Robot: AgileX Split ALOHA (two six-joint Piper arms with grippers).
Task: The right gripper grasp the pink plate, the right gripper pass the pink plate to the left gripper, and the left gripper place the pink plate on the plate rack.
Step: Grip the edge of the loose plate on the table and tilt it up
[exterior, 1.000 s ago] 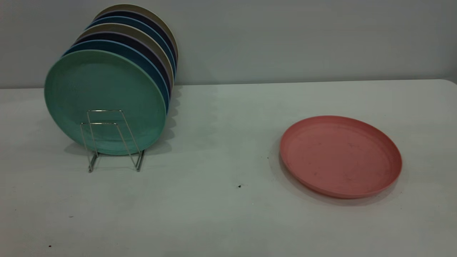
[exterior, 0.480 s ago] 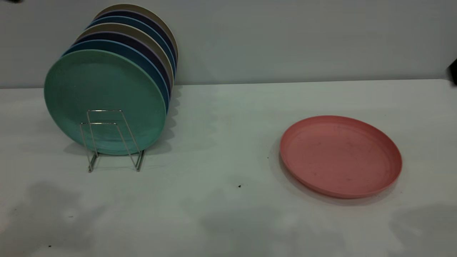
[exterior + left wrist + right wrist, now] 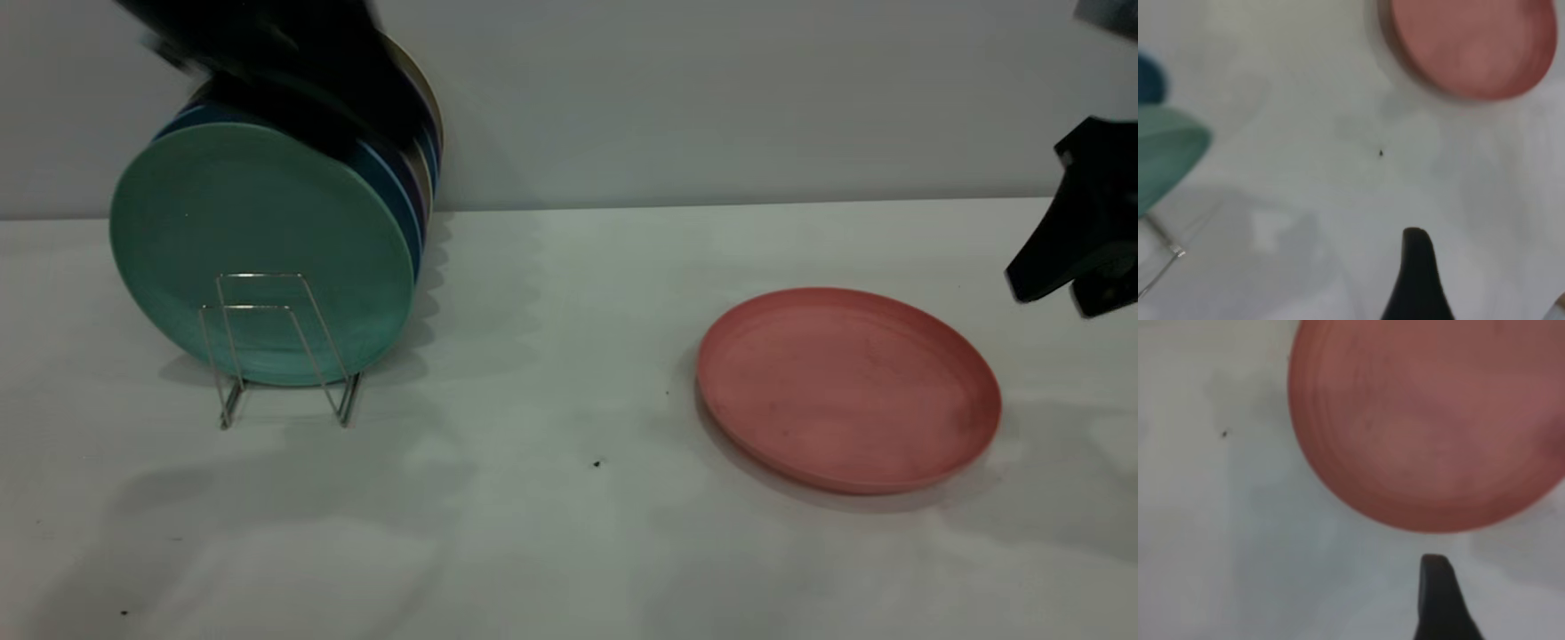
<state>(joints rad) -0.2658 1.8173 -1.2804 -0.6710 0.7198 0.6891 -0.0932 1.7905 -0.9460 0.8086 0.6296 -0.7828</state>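
Pink plate (image 3: 849, 388) lies flat on the white counter (image 3: 551, 533), well apart from the plate rack (image 3: 280, 347) and its teal-green plate (image 3: 258, 253). Right tool (image 3: 1071, 298) hangs just beyond the plate's right rim, nearer than the left tool (image 3: 293, 116) above the rack; the left tool is almost fully open, the right one partly open.

Wall (image 3: 711, 98): plain grey, unbroken, behind my working area.
Bench (image 3: 551, 551): white, matte, a few dark specks, meeting the wall in a straight edge.
Light: soft; broad blurred shadows across the bench's front.
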